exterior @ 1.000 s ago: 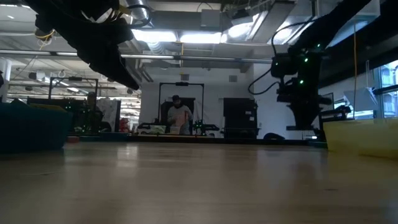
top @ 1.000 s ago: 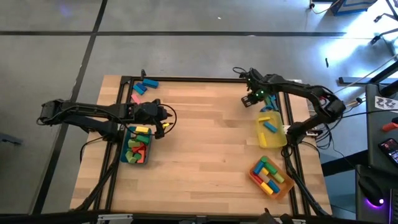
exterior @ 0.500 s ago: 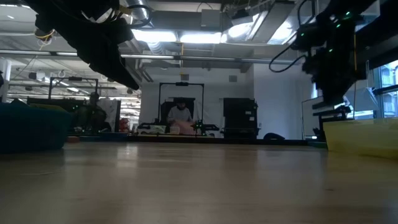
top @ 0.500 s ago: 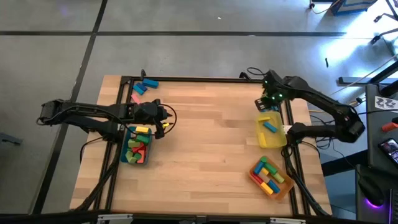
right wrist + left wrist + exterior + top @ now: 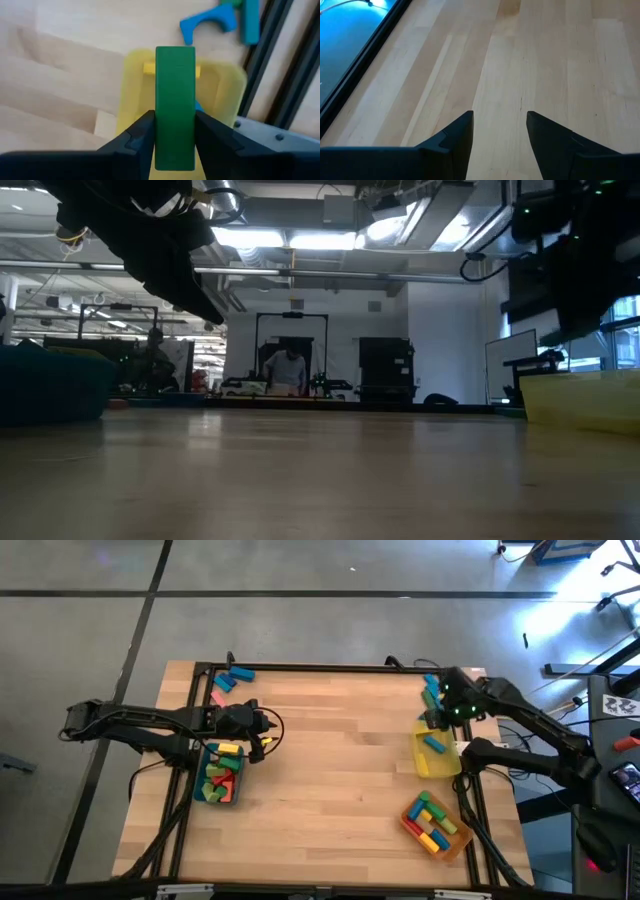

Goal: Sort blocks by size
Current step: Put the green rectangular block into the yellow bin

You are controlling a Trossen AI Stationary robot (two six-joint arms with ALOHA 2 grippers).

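My right gripper (image 5: 440,716) (image 5: 175,131) is shut on a green bar block (image 5: 175,95), which hangs over the far end of the yellow tray (image 5: 447,765) (image 5: 131,85). A yellow block (image 5: 148,69) and a blue block (image 5: 433,743) lie in that tray. My left gripper (image 5: 263,732) (image 5: 499,129) stands open over bare wood beside the teal tray (image 5: 203,797), with nothing between its fingers. More blocks lie loose at the far left (image 5: 233,678) and far right (image 5: 431,688); the far-right ones include a blue arch (image 5: 209,21). My right gripper pinches the green bar's two long sides (image 5: 159,127) between its two fingers, which come from above, pointing steeply down. The bar reaches well past the fingertips. It is lifted clear, above the yellow tray's far end.
An orange tray (image 5: 410,826) with several blocks sits at the near right. The teal tray holds several blocks. A dark metal frame (image 5: 300,667) runs round the table's edges. The middle of the table is bare wood (image 5: 330,760). A person (image 5: 288,370) stands in the room behind.
My right gripper has carried the green bar from just left of the yellow tray's far end toward the right edge, rising and rolling its wrist. It now hangs over the yellow tray's far end. The bar has stayed in its fingers.
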